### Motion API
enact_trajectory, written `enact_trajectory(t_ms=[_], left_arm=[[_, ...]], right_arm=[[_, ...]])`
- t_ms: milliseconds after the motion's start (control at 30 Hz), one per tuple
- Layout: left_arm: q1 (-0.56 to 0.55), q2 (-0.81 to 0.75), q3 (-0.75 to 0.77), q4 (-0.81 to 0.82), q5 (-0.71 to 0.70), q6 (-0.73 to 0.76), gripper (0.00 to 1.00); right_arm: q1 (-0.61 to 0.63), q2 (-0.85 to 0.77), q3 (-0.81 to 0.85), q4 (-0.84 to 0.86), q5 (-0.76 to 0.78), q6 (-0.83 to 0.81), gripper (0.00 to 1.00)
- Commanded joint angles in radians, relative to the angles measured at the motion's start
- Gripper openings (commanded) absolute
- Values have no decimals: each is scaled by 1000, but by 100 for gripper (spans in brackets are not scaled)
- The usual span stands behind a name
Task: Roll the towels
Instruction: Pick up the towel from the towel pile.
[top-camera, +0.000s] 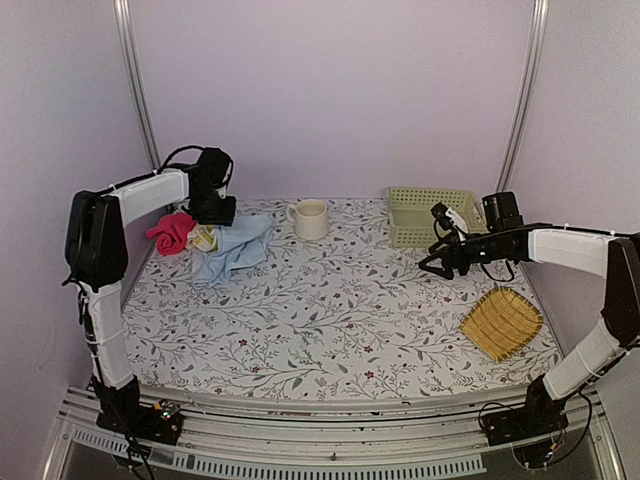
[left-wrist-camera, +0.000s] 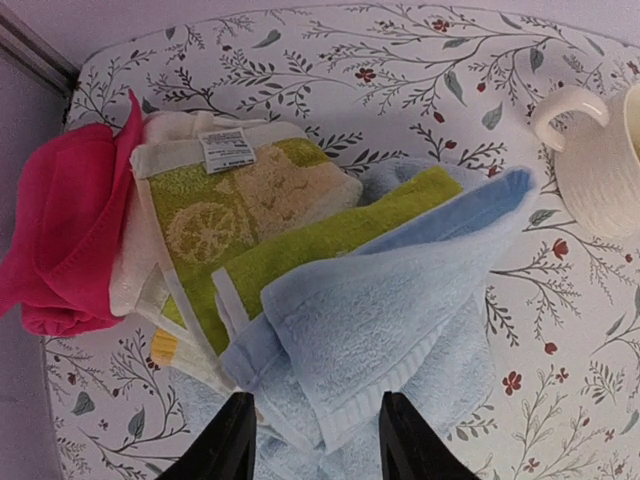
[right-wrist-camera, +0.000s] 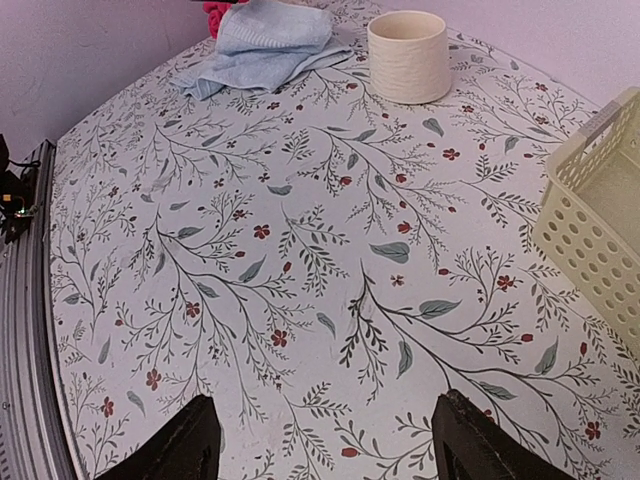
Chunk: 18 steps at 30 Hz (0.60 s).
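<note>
The pale blue towel (top-camera: 238, 250) lies crumpled at the table's back left, partly on top of the yellow-green and cream patterned towel (top-camera: 204, 238). In the left wrist view the blue towel (left-wrist-camera: 380, 310) drapes over the patterned towel (left-wrist-camera: 250, 205), which shows a white label. My left gripper (top-camera: 214, 209) hovers over this pile. It is open (left-wrist-camera: 318, 445), with nothing between its two fingers. My right gripper (top-camera: 440, 263) hangs open (right-wrist-camera: 320, 440) above bare tablecloth at the right. The blue towel (right-wrist-camera: 262, 42) is far from it.
A pink cloth (top-camera: 171, 232) is bunched left of the towels, by the wall. A cream mug (top-camera: 310, 218) stands right of them. A pale green slotted basket (top-camera: 432, 214) sits at the back right. The yellow woven tray (top-camera: 501, 322) lies at the front right.
</note>
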Motion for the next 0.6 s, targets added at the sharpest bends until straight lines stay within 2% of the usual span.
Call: enact_trajectory(t_ms=[0,233,567], left_arm=[[21,81,73,-34,25,-29,41],[36,168,169,-43,23,-37,38],[35,170,188,-40,36,-32,16]], right_arm=[[8,-17,-9,5,-16,-40,75],[8,-9,-7,-10,-12,-58,74],[8,8,2,-25,-16,-73,72]])
